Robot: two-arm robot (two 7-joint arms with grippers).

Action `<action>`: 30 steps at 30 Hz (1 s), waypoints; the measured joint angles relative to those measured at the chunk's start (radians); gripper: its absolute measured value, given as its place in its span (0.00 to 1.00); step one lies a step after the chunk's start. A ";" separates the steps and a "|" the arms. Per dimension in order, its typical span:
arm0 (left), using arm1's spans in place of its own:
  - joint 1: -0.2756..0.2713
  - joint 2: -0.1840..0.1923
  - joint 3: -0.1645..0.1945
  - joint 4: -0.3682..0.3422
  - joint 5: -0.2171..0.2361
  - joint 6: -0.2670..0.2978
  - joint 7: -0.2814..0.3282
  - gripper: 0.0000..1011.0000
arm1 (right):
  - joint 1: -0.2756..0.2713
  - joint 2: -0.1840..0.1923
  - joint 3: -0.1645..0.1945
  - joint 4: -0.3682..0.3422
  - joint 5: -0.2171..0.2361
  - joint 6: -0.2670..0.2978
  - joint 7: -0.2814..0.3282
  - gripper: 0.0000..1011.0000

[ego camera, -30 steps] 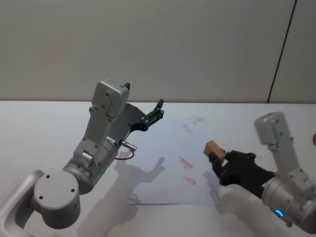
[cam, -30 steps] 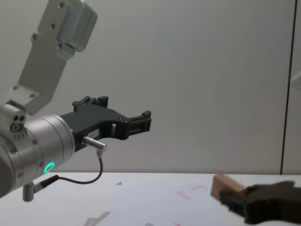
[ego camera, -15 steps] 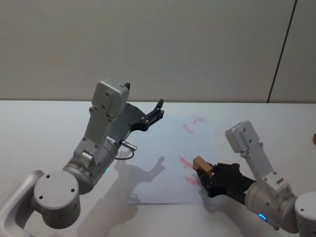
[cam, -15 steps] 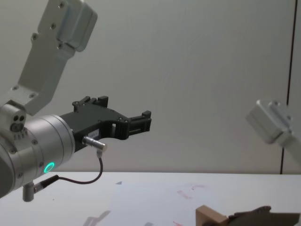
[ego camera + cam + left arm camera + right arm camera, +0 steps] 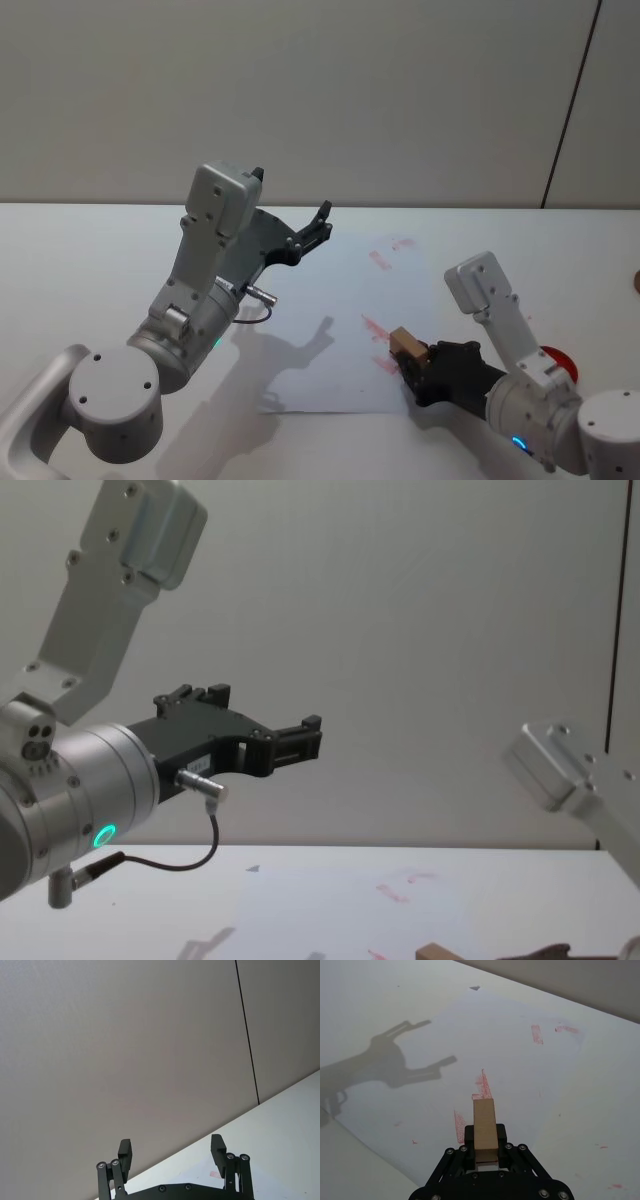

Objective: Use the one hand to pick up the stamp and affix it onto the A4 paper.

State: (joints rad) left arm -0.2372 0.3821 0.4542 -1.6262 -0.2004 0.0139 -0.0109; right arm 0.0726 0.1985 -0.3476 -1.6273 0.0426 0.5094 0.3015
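The stamp is a light-brown wooden block held in my right gripper, which is shut on it. It hangs low over the near right part of the A4 paper, beside faint red marks. In the right wrist view the stamp sticks out from the right gripper over the sheet, its far end at a red mark; whether it touches the paper I cannot tell. In the chest view its top shows at the bottom edge. My left gripper is open, raised over the sheet's far left.
A red round thing lies on the table partly behind my right arm. The left arm's cable loops under its wrist. A grey wall stands behind the table. The left gripper faces that wall.
My right gripper has come down and toward the near left with the stamp, from beside the sheet's right edge to low over its near right part. The left arm has not moved.
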 joint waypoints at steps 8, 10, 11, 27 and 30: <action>0.000 0.000 0.000 0.000 0.000 0.000 0.000 0.99 | -0.004 -0.006 0.001 0.007 0.019 0.021 -0.030 0.22; 0.000 0.000 0.000 0.000 0.000 0.000 0.000 0.99 | -0.005 -0.008 0.002 0.009 0.024 0.026 -0.037 0.22; 0.000 0.000 0.000 0.000 0.000 0.000 0.000 0.99 | -0.005 -0.009 0.002 0.010 0.026 0.028 -0.039 0.22; 0.000 0.000 0.000 0.000 0.000 0.000 0.000 0.99 | 0.005 -0.019 0.009 0.021 0.037 0.057 -0.066 0.22; 0.000 0.000 0.000 0.000 0.000 0.000 0.000 0.99 | 0.009 -0.022 0.009 0.024 0.038 0.054 -0.068 0.22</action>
State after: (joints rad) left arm -0.2372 0.3821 0.4542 -1.6262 -0.2004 0.0139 -0.0109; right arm 0.0815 0.1761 -0.3381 -1.6036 0.0807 0.5634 0.2333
